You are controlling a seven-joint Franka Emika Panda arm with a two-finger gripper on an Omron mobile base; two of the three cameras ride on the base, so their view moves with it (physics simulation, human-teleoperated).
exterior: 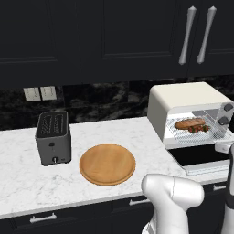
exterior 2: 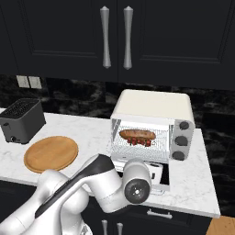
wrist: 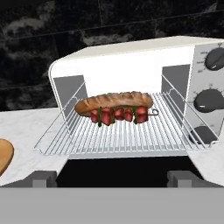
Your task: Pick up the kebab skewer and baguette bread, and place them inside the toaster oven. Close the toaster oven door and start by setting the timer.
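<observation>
The toaster oven [wrist: 131, 57] stands open on the counter [wrist: 26, 127], its wire rack [wrist: 122, 135] pulled forward. The baguette bread [wrist: 114, 102] lies across the rack, the kebab skewer [wrist: 120, 114] touching its front side. Dark knobs [wrist: 209, 100] line the oven's right. The door [wrist: 122, 171] lies flat, glass up.

No readable text, labels or numbers anywhere (marks around toaster oven [wrist: 131, 78] knobs [wrist: 209, 99] too blurred).

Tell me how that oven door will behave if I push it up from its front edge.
The oven door lies flat open beneath the rack, so it will likely swing up on a hinge at the oven rather than slide. Its dark glass looks smooth, so the open pincer may slip. It looks stiff, probably not floppy.
</observation>
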